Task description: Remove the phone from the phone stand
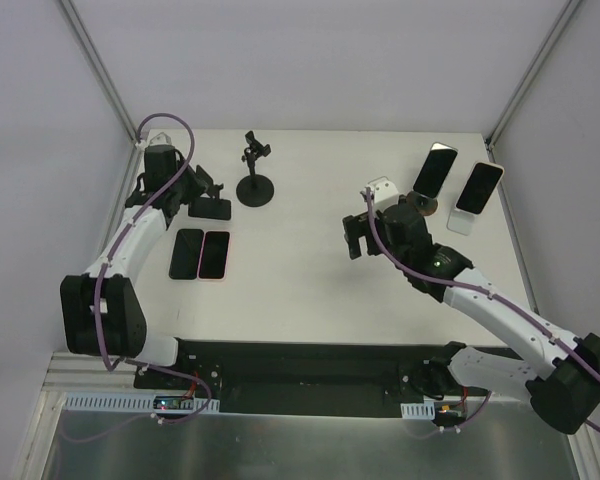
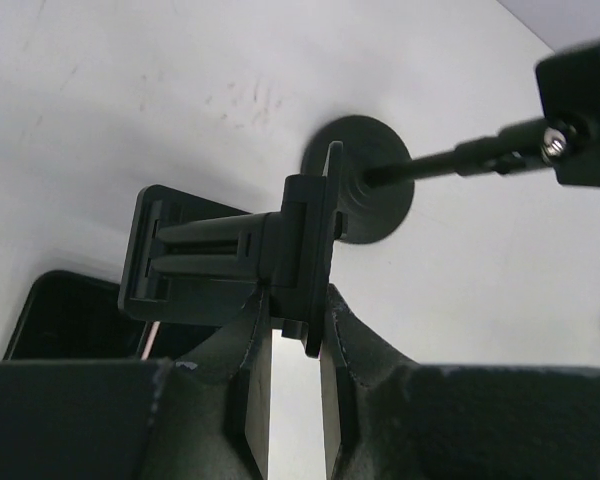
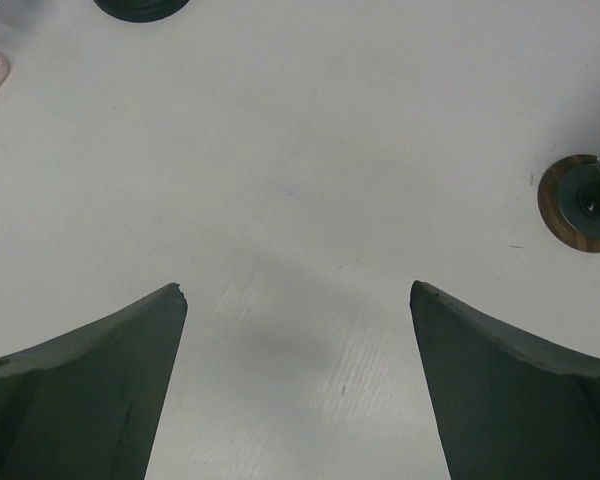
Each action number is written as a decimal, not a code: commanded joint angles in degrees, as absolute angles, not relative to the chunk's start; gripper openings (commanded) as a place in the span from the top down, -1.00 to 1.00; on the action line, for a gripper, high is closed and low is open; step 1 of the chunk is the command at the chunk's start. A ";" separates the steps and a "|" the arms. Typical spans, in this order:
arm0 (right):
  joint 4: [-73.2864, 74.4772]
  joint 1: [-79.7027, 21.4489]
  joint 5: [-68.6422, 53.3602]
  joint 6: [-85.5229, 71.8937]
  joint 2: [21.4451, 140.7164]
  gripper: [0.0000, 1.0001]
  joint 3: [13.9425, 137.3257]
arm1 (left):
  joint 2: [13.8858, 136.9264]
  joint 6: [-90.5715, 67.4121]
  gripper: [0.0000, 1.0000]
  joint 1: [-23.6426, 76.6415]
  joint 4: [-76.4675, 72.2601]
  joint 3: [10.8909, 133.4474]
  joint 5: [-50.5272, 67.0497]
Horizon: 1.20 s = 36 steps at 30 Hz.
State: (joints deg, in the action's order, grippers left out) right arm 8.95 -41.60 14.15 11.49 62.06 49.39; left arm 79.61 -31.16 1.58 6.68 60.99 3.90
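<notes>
Two phones stand propped at the back right. One dark phone [image 1: 436, 168] leans on a stand with a round wooden base [image 3: 578, 203], and the other phone [image 1: 480, 186] rests in a white stand [image 1: 462, 222]. My right gripper [image 1: 355, 238] [image 3: 298, 290] hangs open over bare table to their left, with nothing between its fingers. At the far left, my left gripper [image 1: 202, 188] [image 2: 295, 300] is shut on the black clamp head [image 2: 230, 255] of an empty phone stand [image 1: 211, 207].
A second empty black phone stand [image 1: 256, 186] [image 2: 365, 180] with a round base stands just right of the left gripper. Two phones [image 1: 187, 253] [image 1: 214, 255] lie flat in front of the left gripper. White walls enclose the table.
</notes>
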 commanded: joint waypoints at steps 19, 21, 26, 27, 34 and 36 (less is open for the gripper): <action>10.81 -33.49 13.18 9.23 55.28 -0.93 46.05 | 107.66 -38.14 1.00 1.14 -11.77 81.31 -6.85; 10.72 -33.05 12.83 9.23 55.37 -0.93 46.05 | 108.36 -38.49 1.00 1.14 -13.96 80.51 -7.03; 10.72 -32.69 12.13 8.97 56.07 -0.93 46.58 | 108.81 -39.72 1.00 1.40 -16.43 77.35 -4.48; 10.81 -32.52 12.04 8.79 56.07 -0.93 46.67 | 108.37 -40.07 0.99 1.49 -16.61 76.13 -4.92; 10.63 -32.52 12.04 8.09 57.74 -0.93 47.72 | 105.38 -42.89 0.45 2.02 -16.52 70.49 -5.18; 10.63 -32.35 11.95 8.09 58.01 -0.93 48.16 | 104.51 -43.15 0.23 2.20 -15.56 69.61 -5.36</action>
State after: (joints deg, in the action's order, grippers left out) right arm 11.35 -32.75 12.58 9.04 57.39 46.04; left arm 108.29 -41.52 1.45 -15.94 71.85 -5.02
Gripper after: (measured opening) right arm 0.964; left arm 0.323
